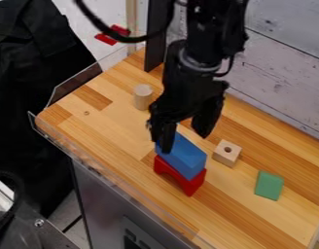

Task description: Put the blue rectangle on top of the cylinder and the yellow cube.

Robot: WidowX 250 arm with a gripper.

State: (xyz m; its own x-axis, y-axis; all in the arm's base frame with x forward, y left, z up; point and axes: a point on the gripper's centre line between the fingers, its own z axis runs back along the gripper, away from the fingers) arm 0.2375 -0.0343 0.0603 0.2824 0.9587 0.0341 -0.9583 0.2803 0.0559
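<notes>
- The blue rectangle (186, 158) was seen just below the middle of the frame, laid lengthwise on the red arch (182, 176).
- The gripper (185, 142) was held over its upper end with the fingers spread; one finger was seen beside the block's left side, the other up and to the right, and nothing was judged to be pinched.
- The step in hand was judged to be the grasp: both fingers were best lowered evenly along the long sides, nearer the block's middle, before being closed, since a hold at one end could have let the far end sag.
- A straight, gentle lift was called for, so that the red arch would not be dragged or tipped.
- The cylinder (142, 97), upright left of the upper middle, and the pale wooden cube (227, 152), right of the middle and taken to be the yellow one, were seen well apart. A bridge across them was judged doubtful unless they were first brought closer, and a tilt was to be feared if their heights were unequal.
- On the tabletop (113, 129) were counted one blue rectangle, one red arch, one cylinder, one pale cube with a hole in it, and one green block (269, 185) at the lower right: five pieces altogether.
</notes>
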